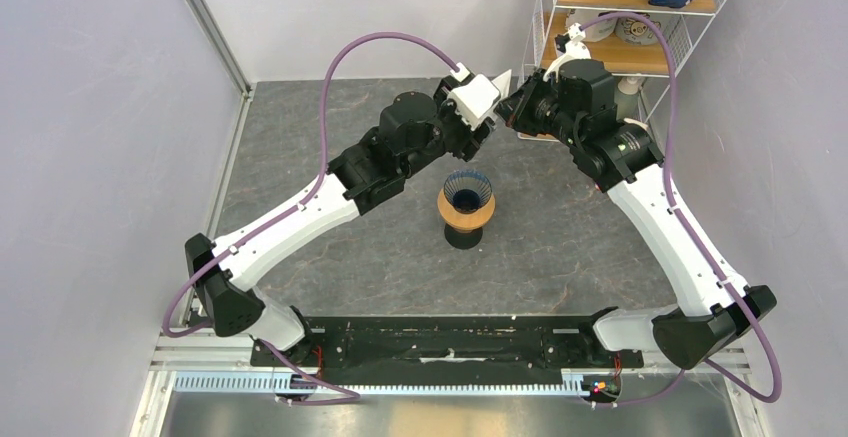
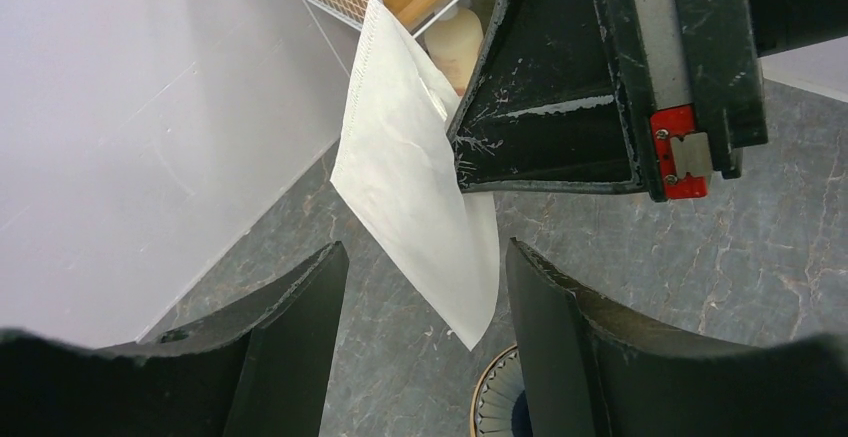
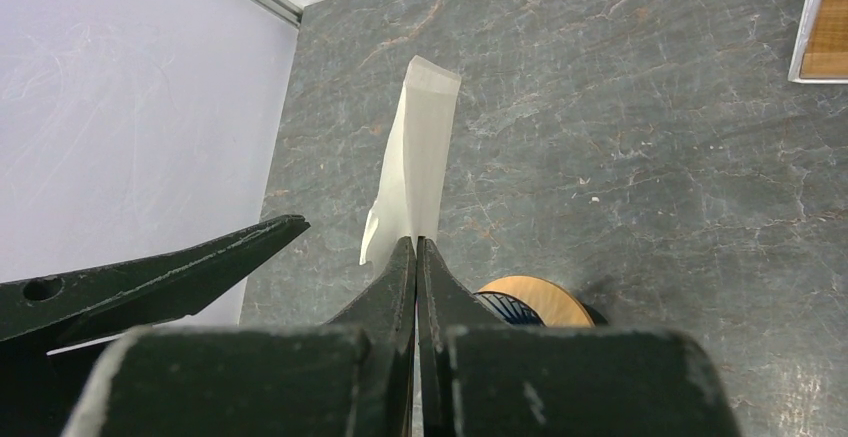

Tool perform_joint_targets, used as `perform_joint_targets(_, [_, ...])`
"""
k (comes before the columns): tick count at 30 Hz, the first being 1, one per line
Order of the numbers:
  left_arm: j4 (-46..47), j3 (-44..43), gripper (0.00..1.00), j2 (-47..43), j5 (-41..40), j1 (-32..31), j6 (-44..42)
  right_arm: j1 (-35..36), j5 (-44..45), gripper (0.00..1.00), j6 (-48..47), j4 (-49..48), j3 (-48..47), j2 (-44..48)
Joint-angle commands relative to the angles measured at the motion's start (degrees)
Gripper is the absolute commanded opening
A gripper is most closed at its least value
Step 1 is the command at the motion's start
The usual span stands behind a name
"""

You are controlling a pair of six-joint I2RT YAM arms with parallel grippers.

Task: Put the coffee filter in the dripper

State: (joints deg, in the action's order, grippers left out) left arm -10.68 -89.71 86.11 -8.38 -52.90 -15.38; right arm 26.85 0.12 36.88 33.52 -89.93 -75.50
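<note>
**Operator:** Where is the filter?

**Inspector:** Your thin white paper coffee filter (image 2: pixel 400 157) is in the air, folded flat and not opened into a cone. A crimped seam runs along one edge. Its long axis slants downward, and the pointed end hangs well above and beyond the small dark-blue ribbed cone dripper (image 1: pixel 467 194).

**Operator:** Who holds it?

**Inspector:** Your right gripper (image 3: pixel 416 247) holds it, with the jaws pressed together on the paper's edge. Your left gripper (image 2: pixel 425 247) is apart, with one finger on each side of the filter's lower half. I cannot tell whether either finger touches the paper.

**Operator:** And the dripper?

**Inspector:** It stands upright at mid-table, mouth up, seated in a flat orange ring (image 1: pixel 465 219) on a dark flared vessel (image 1: pixel 463 237). It is below both grippers and on their near side. Both arms are about equally close to it.

**Operator:** What does the move turn on?

**Inspector:** In my judgement, it turns on opening the flat paper before you lower it. The paper is limp and creases easily, and the ribbed cone is rigid. A closed filter would lie against one wall of the dripper.

**Operator:** Surroundings?

**Inspector:** There is a grey marbled tabletop (image 1: pixel 560 247), and a white wire shelf (image 1: pixel 640 17) stands at the far right.
</note>
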Motion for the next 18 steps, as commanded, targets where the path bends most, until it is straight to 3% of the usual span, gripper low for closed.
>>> perform_joint_targets(1, [1.44,-1.49,0.67,-0.20,0.53,-0.29,1.15,0.31,0.65,0.00,0.02,-1.49,-0.76,0.45])
perform_joint_targets(18, [-0.42,-5.84,0.56,3.94,-10.13,-0.38,-1.59,0.93,1.79,0.00,1.44,-0.18,-1.44,-0.19])
